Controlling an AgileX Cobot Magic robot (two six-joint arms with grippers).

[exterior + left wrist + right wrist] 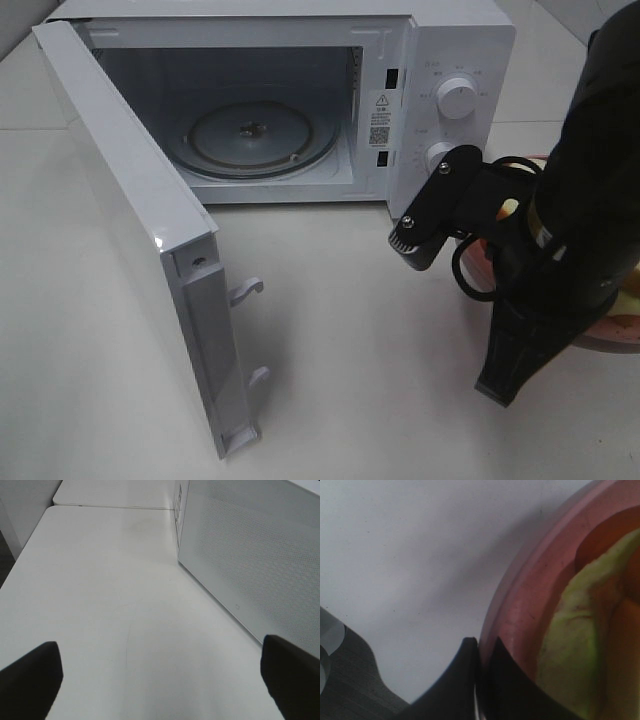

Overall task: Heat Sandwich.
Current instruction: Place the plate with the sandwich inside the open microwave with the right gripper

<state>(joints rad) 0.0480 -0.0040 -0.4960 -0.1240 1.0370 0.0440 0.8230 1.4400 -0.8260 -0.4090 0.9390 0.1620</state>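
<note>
1. Closest to the high camera, the right arm hangs over the right side of the table, just in front of the knobs of the microwave.
2. Its right gripper has the jaws closed together. They seem to pinch the rim of the plate, with 1 finger on the inner side and 1 on the outer side.
3. The sandwich lies on this plate, outside the microwave and to the right of it. The right wrist view shows only its green leaf and some brown crust, and in the high view the arm hides nearly all of it.
4. I cannot tell if the plate rests on the table or is lifted a little.
5. The left gripper has its jaws wide apart and holds nothing. It is low over the table, beside a white dotted panel, which I take for the open door; I am not sure.
6. Done so far, as I judge: the door is already fully open, the turntable is bare and ready, and the plate seems to be gripped.
7. Left to do: carry the plate in, set it on the turntable, let go, close the door and turn a knob. So the task is in its early part.
</note>
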